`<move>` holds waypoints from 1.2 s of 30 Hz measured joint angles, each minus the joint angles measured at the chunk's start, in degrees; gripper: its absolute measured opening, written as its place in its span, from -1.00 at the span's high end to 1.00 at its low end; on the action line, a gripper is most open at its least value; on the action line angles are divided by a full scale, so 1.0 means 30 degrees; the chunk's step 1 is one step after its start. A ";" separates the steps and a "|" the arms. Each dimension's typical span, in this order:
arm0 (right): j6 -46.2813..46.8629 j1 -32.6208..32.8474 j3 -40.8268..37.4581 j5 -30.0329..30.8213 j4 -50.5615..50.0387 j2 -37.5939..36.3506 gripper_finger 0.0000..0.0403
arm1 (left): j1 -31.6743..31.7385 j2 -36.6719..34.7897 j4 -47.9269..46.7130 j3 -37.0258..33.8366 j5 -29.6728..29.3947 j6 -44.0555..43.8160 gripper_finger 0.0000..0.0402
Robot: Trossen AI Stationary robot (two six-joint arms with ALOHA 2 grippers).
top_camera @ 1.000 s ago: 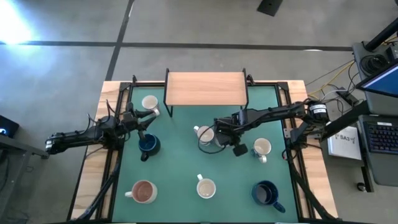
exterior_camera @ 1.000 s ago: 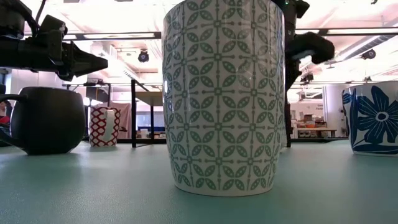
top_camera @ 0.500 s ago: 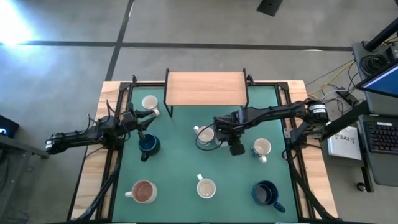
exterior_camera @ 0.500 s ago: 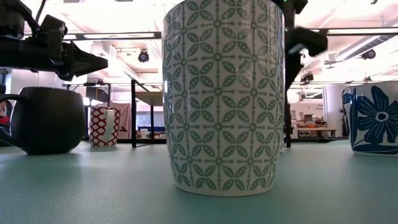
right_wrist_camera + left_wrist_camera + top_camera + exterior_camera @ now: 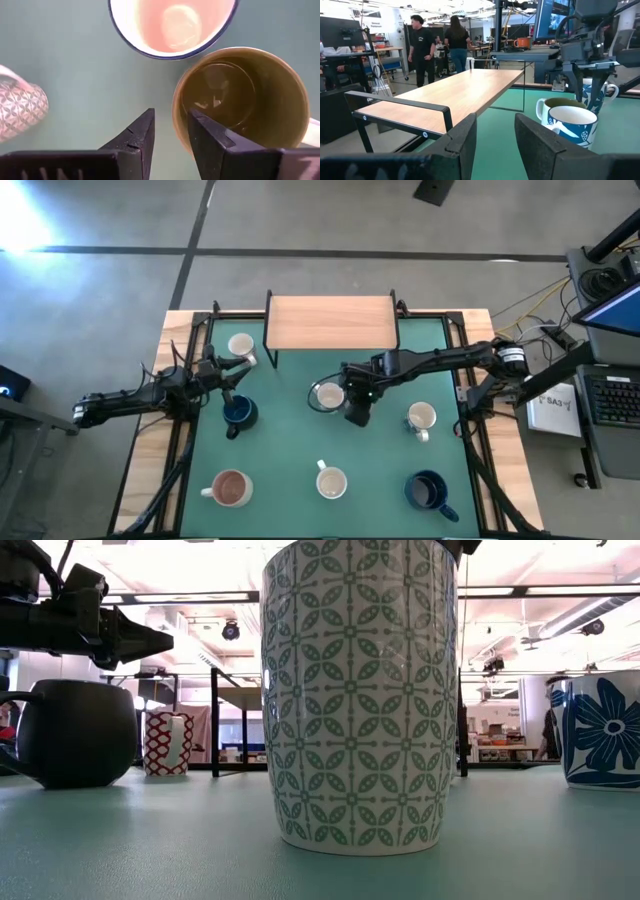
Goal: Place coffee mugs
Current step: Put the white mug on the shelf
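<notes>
My right gripper (image 5: 352, 408) hangs over the middle of the green table (image 5: 290, 450), fingers (image 5: 137, 135) parted by a narrow gap and holding nothing, just beside the olive-green mug (image 5: 240, 97) and a blue-rimmed white mug (image 5: 172, 25). My left gripper (image 5: 228, 375) waits near the table's left side, between a white mug (image 5: 241, 346) and a dark blue mug (image 5: 238, 413), fingers (image 5: 465, 140) apart and empty. Other mugs stand well apart along the near edge: pink-brown (image 5: 231, 488), patterned white (image 5: 331, 480), dark blue (image 5: 428, 491).
</notes>
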 joint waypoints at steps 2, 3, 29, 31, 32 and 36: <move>0.0049 0.0000 0.0000 0.0007 0.0002 0.0007 0.45 | 0.0003 0.0000 0.0000 -0.0003 0.0007 0.0004 0.42; 0.0047 0.0000 -0.0011 0.0007 0.0013 0.0031 0.42 | 0.0002 0.0000 0.0000 0.0001 0.0003 0.0000 0.42; -0.0358 -0.0021 0.0072 -0.1054 -0.0926 0.1754 0.92 | -0.0001 0.0000 -0.0015 -0.0006 0.0000 0.0000 0.42; -0.0344 0.0000 0.0669 -0.1390 -0.2419 0.1626 0.93 | 0.0006 0.0007 -0.0015 -0.0005 0.0006 0.0000 0.42; -0.0402 0.0003 0.1011 -0.1454 -0.3254 0.1545 0.93 | -0.0001 0.0003 -0.0015 -0.0006 0.0005 0.0000 0.42; -0.1237 -0.0004 0.2582 -0.1241 -0.4824 0.1025 0.93 | 0.0003 0.0000 -0.0015 0.0001 0.0000 0.0000 0.42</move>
